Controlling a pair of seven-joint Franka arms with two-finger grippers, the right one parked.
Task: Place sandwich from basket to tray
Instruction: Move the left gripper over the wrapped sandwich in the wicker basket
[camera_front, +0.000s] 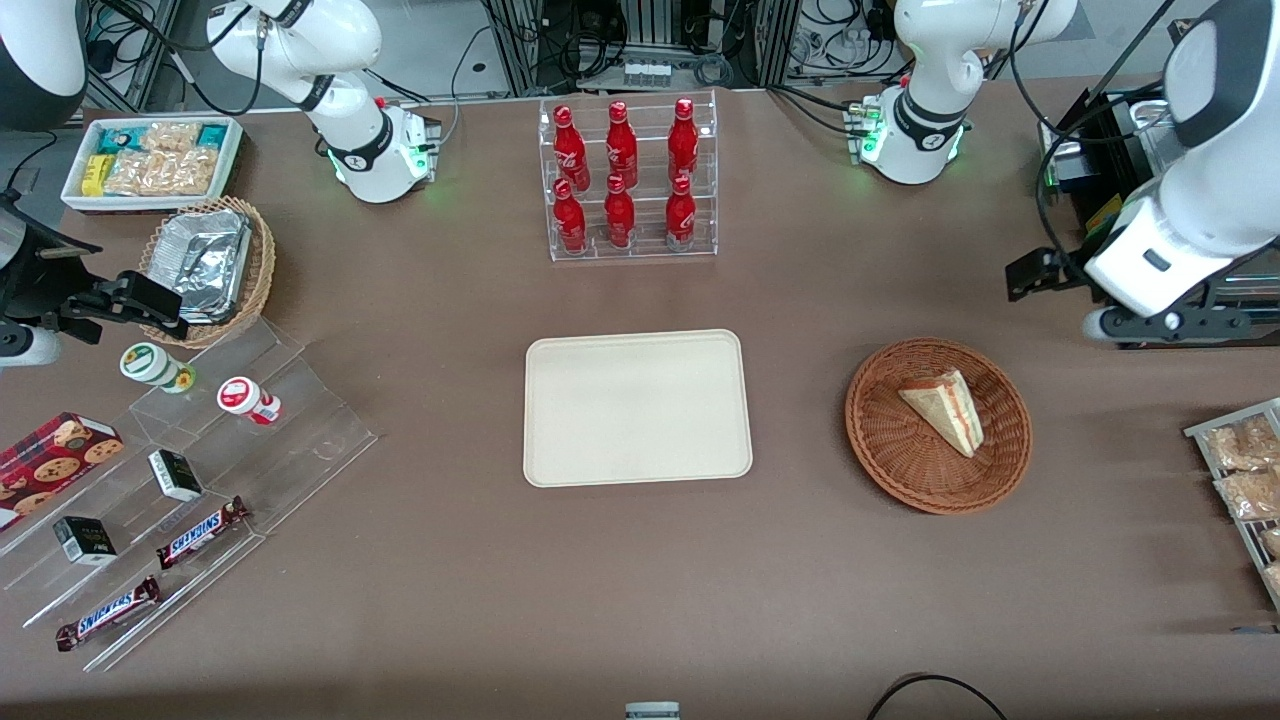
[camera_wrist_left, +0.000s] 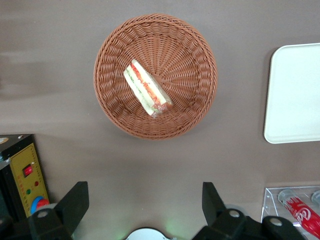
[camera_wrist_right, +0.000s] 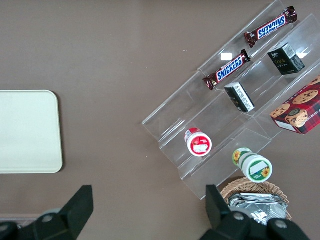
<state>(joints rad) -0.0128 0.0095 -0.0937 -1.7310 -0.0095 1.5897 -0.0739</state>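
The working arm is built of glossy white rounded shells with a broad black band at a joint, and a small dark slot marks its white forearm (camera_front: 1165, 255). Its white domed base (camera_front: 912, 140), by the table's edge farthest from the front camera, wears a black collar with a small white logo and glows green at the sides. Black cables trail along the arm. The black two-finger end effector (camera_wrist_left: 145, 205) has matte, wedge-shaped fingers (camera_wrist_left: 75, 200) set wide apart, with round silvery screws on its mounts.

sandwich (camera_wrist_left: 147, 88) in basket (camera_wrist_left: 192, 60), end effector (camera_wrist_left: 143, 202) spread — above
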